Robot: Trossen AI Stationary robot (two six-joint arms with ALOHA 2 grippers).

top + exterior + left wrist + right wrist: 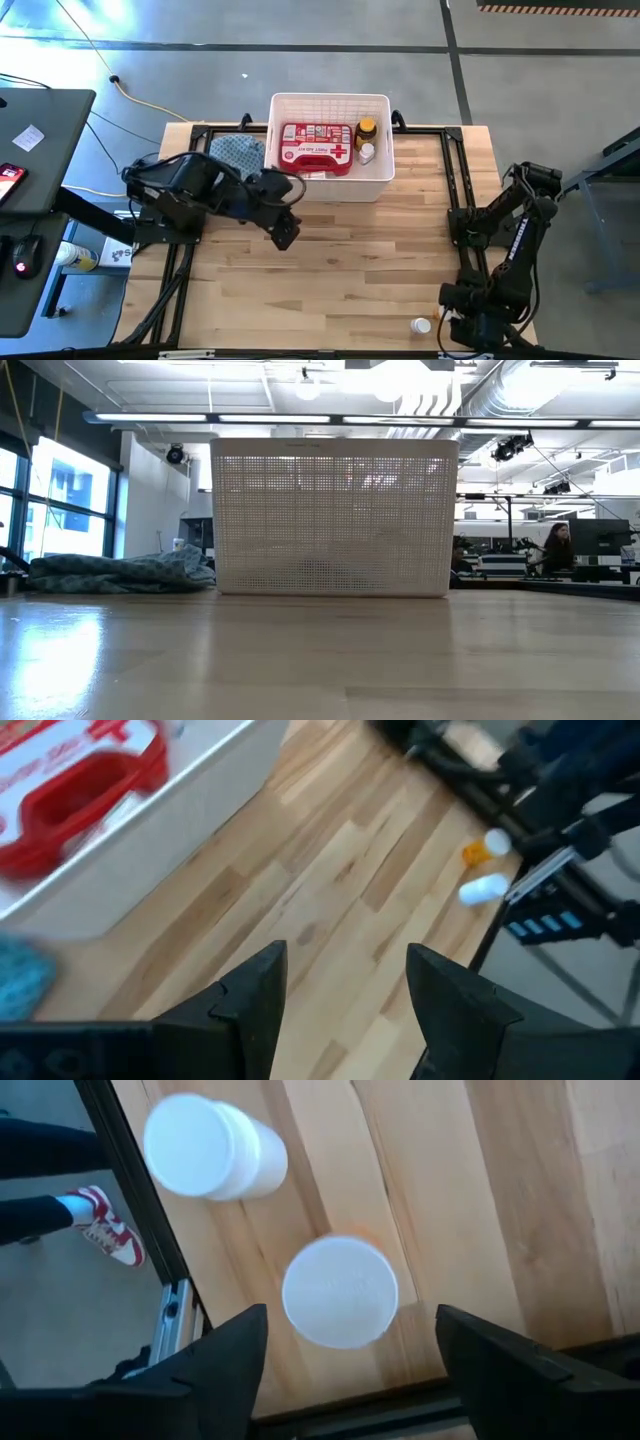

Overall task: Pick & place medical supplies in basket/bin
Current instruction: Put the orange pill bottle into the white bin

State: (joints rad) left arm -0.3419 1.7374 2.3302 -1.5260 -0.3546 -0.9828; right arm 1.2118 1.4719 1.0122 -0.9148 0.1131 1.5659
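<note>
The white slotted basket [330, 187] [335, 515] stands at the table's far middle. In it lie the red first-aid case [318, 147] [75, 790], an amber yellow-capped bottle [366, 130] and a small white bottle [366, 153]. My left gripper [285, 232] [345, 952] hovers open over bare wood just near of the basket. My right gripper [350, 1320] is open at the table's near right corner, pointing down. Its fingers hover above a white-capped pill bottle [340, 1290] without touching it. A second white bottle [215, 1148] [420, 325] lies beside it.
A blue patterned cloth [238, 152] [120, 572] lies left of the basket. Black frame rails [455, 190] run along the table's left and right sides. Bare wood [340, 280] lies between the arms. A person's red shoe [105, 1225] shows beyond the table's near right edge.
</note>
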